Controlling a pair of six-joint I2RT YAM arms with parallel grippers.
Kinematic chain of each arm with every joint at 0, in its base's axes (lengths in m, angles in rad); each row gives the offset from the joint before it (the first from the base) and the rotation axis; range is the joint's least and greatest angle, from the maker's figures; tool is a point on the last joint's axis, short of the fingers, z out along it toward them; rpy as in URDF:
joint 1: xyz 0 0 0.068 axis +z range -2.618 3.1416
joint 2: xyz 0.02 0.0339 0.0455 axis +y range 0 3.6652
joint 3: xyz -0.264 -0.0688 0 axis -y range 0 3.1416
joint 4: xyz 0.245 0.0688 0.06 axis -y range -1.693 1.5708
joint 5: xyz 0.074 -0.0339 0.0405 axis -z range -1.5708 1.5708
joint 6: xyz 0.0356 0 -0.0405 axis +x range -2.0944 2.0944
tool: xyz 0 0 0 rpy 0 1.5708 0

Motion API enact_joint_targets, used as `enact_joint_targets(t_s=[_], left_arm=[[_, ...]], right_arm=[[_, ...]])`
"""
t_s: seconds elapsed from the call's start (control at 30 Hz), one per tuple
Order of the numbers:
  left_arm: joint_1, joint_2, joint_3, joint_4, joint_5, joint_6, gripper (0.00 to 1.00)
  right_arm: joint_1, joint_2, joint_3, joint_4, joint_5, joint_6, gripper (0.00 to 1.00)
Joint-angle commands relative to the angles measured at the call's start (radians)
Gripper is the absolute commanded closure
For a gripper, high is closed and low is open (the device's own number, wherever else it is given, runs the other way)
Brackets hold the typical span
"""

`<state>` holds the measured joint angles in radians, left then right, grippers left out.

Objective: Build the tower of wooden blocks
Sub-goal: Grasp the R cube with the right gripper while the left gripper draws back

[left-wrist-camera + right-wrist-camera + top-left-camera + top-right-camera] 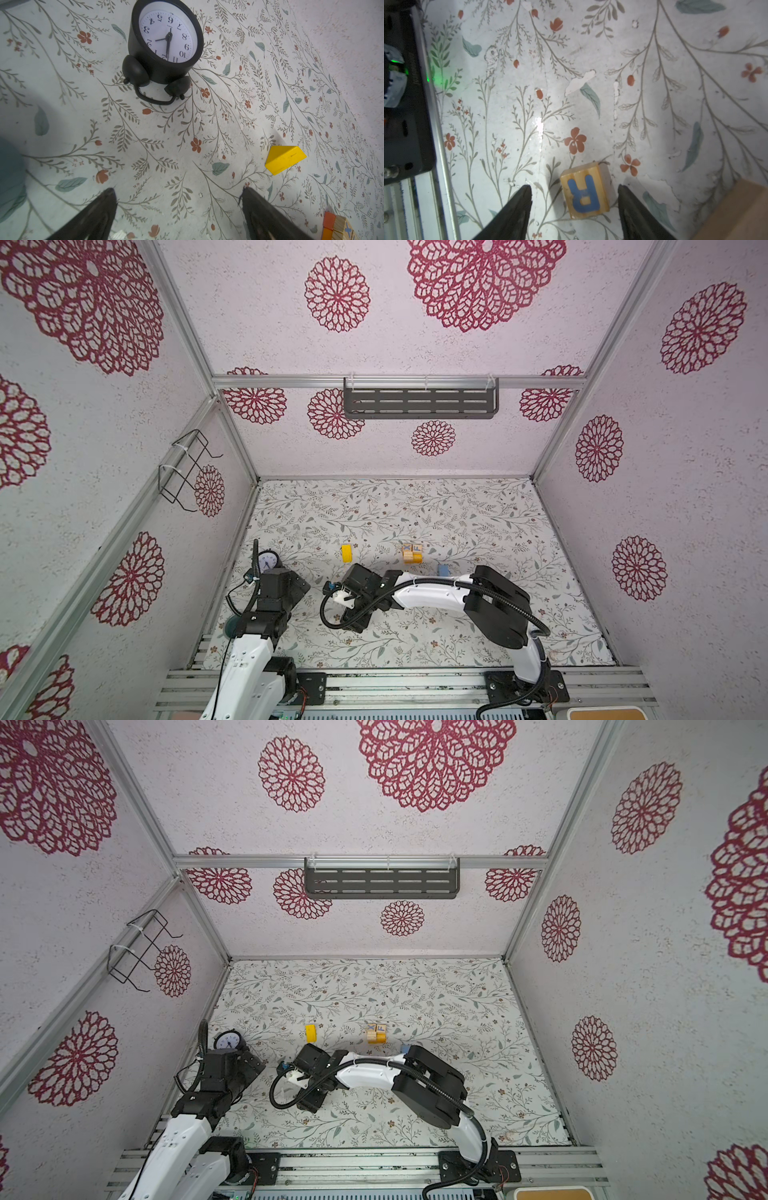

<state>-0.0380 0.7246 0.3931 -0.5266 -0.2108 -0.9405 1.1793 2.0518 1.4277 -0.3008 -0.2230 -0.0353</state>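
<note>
- In both top views the right arm (428,593) reaches across the middle to the lower centre of the table (498,522). Its wrist hides the pincer and whatever sits under it. The small stack (412,552), lettered cubes on orange-yellow pieces, stands just above the arm in the frame. The yellow wedge (346,553) is to the stack's left, and a blue block (443,570) peeks out by the forearm.
- Left wrist view: my left pincer (178,190) is spread wide with nothing between its fingers. The wedge lies right of centre and the clock (166,41) is at the top; neither lines up with it.
- Right wrist view: my right pincer (574,187) stands open wider than the R cube (585,191) and holds nothing. The cube lies flat on the table between the fingers, nearer the lower-right one, with a gap on each side. Its faces are turned slightly off the fingers' line. I judge this arm should take it by going straight down and then closing.
</note>
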Motion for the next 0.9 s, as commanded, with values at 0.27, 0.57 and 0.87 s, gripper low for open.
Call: enact_joint_targets(t_s=[0.27, 0.57, 0.87], left_arm=[[0.013, -0.008, -0.012, 0.027, 0.014, -0.017, 0.03], [0.014, -0.007, -0.015, 0.03, 0.018, -0.018, 0.03], [0.015, -0.005, -0.013, 0.031, 0.025, -0.013, 0.03]], right_arm=[[0.008, -0.009, 0.027, -0.014, 0.051, -0.029, 0.46], [0.019, 0.019, 0.051, -0.043, 0.085, -0.046, 0.47], [0.056, 0.048, 0.082, -0.075, 0.117, -0.062, 0.49]])
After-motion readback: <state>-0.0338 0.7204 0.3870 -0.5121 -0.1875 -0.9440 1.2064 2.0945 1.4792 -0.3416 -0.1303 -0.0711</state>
